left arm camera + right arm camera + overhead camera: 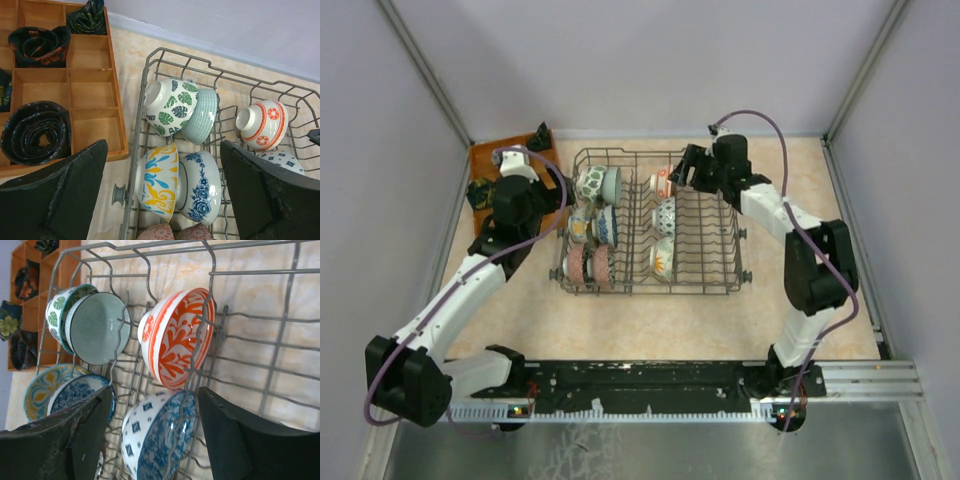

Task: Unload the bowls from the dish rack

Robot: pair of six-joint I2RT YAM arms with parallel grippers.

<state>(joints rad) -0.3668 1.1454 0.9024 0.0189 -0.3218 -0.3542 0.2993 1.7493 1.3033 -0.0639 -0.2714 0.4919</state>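
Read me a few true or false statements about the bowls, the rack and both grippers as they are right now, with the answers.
1. Every one of the bowls in view sits in the dish rack. True.
2. The left gripper is shut on a bowl. False: it is open, with nothing gripped between its fingers.
3. The green leaf bowl stands on edge beside a pale green ribbed bowl. True.
4. In the top view, the orange-brown tray lies to the right of the rack. False: it lies at the rack's far left.
5. The right gripper is open, close to the red-orange bowl. True.
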